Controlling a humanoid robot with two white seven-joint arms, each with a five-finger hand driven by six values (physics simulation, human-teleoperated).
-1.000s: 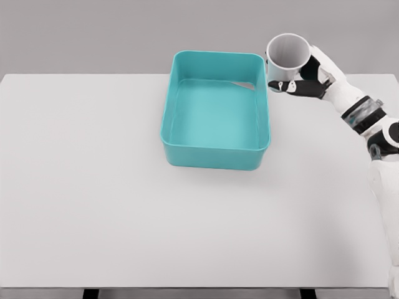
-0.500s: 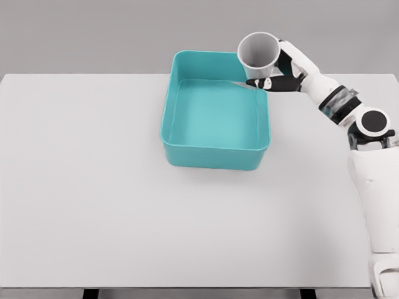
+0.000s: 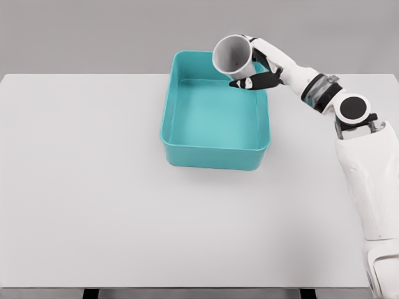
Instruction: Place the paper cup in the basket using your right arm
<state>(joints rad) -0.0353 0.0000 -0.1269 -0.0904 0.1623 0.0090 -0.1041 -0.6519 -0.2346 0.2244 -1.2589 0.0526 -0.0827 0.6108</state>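
One paper cup (image 3: 234,55), unmarked | right hand (image 3: 265,68) fingers (image 3: 249,82) wrapped around it | above teal basket (image 3: 215,149)

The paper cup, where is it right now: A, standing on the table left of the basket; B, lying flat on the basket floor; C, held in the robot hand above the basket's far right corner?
C: the right robot hand grips the paper cup, tilted, above the teal basket.

White table (image 3: 93,187), flat and rectangular, filling most of the head view. Plain grey wall (image 3: 93,31) behind the far edge. Dark table supports (image 3: 90,293) visible just below the near edge, at left and right.
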